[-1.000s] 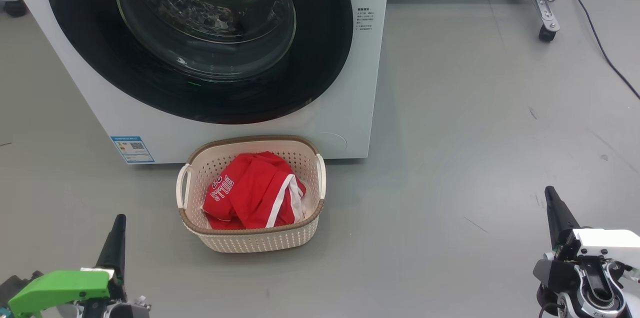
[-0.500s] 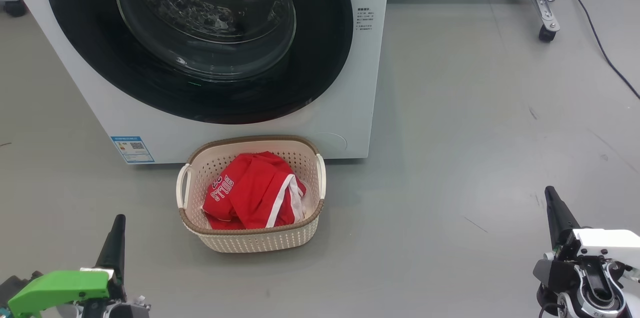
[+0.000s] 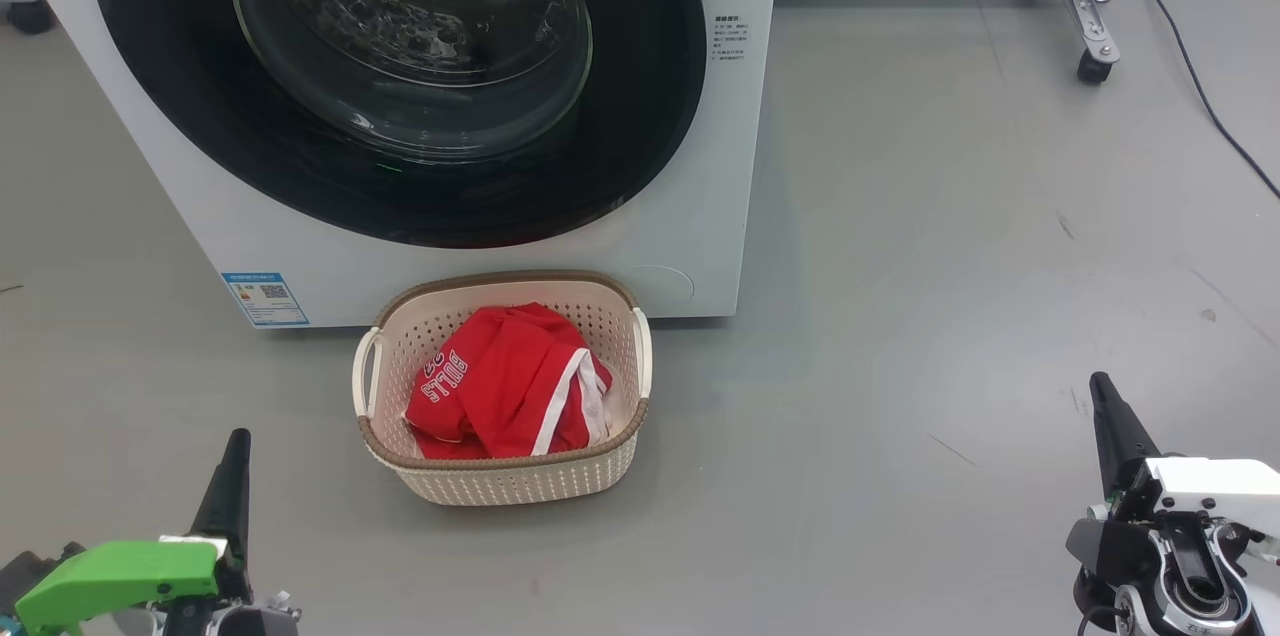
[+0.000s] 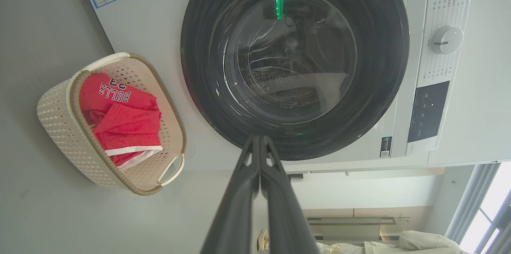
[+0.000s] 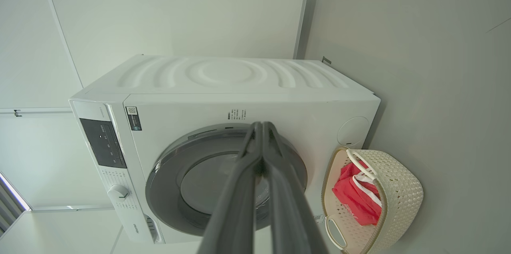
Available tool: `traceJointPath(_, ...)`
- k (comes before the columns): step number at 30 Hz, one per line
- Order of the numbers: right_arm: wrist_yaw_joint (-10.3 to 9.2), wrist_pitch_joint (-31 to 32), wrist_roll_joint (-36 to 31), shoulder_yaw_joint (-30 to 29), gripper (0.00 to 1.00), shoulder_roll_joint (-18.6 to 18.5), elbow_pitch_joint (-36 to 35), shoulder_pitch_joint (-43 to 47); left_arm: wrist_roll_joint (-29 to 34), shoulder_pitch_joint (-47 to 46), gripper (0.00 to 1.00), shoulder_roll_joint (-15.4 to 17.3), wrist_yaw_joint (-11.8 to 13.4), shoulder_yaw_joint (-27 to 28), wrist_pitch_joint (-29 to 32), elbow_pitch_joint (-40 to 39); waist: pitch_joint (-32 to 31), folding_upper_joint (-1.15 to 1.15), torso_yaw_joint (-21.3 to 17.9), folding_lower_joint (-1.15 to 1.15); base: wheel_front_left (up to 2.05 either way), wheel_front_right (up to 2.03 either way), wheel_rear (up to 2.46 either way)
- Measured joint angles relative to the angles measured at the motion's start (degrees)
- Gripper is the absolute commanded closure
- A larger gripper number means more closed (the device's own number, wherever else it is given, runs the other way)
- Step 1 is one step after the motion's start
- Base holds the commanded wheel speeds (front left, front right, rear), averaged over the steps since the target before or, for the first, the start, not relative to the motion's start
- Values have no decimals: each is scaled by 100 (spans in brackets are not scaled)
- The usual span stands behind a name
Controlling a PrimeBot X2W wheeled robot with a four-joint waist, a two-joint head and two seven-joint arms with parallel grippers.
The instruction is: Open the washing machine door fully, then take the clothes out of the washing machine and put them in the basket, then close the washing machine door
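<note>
Find the door [image 3: 400,56] shut flat on the washer [image 3: 700,246], with no red visible behind the glass. Find the clothes [image 3: 505,386] heaped in the basket [image 3: 520,481], on the floor at 6 o'clock from the door, just before the washer's foot. See the left gripper [image 3: 238,446] at 8 o'clock from the basket and the right gripper [image 3: 1103,391] at 4 o'clock, both well apart from everything, fingers pressed together tip to tip, holding nothing. Judge all three steps done.

Expect the clothes to handle soft, light and limp. Pinch a raised fold near the white trim, not a flat panel, and count on sagging, trailing ends.

Expect the door to handle stiff and fairly heavy, swinging on a hinge, with a glossy black frame likely slick under narrow fingers. Take it by the outer rim on the latch side, never by the glass. Cannot tell the latch side from here.

Treat the basket as light, rigid plastic, likely to slide if nudged. Take it by the handles at 9 and 3 o'clock.
</note>
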Motion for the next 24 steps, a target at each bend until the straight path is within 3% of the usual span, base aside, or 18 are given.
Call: traceJointPath(24, 0, 0, 0, -1, 100, 0, -1, 0, 0, -2, 100, -4, 0, 14, 1, 1, 0, 0, 0, 0, 0, 0, 0)
